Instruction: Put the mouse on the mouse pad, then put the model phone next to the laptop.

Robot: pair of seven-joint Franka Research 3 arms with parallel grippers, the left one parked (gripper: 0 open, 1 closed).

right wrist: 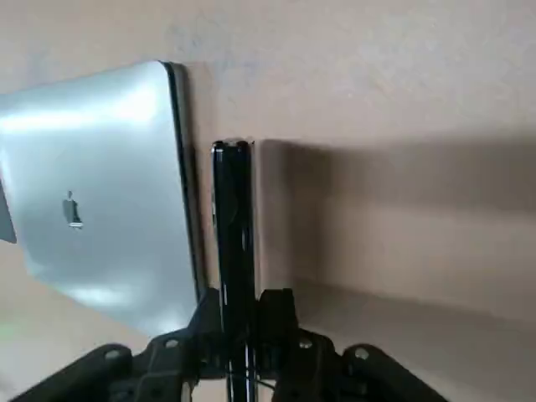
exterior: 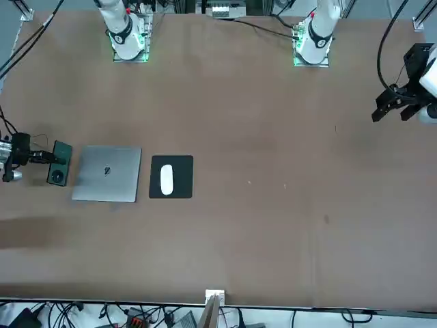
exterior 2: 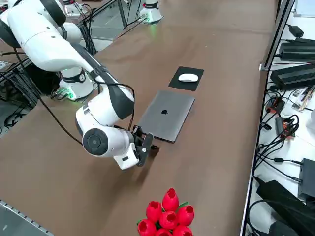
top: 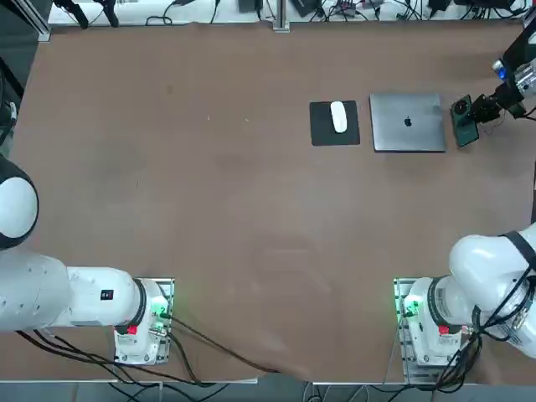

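Observation:
The white mouse (top: 338,116) lies on the black mouse pad (top: 322,132), which sits just left of the closed silver laptop (top: 408,122). On the laptop's other side, the dark model phone (top: 463,120) lies parallel to the laptop's edge with a narrow gap between them. My right gripper (top: 469,113) is shut on the phone's outer end. In the right wrist view the phone (right wrist: 234,234) shows edge-on between the fingers (right wrist: 205,322), beside the laptop (right wrist: 100,193). Whether the phone rests on the table, I cannot tell.
A bunch of red tulips (exterior 2: 167,214) shows at the bottom of the right side view, away from my right gripper (exterior 2: 147,145). Cables and black boxes (exterior 2: 295,73) lie beyond the table's far rim. The wide brown tabletop (top: 209,209) stretches left of the pad.

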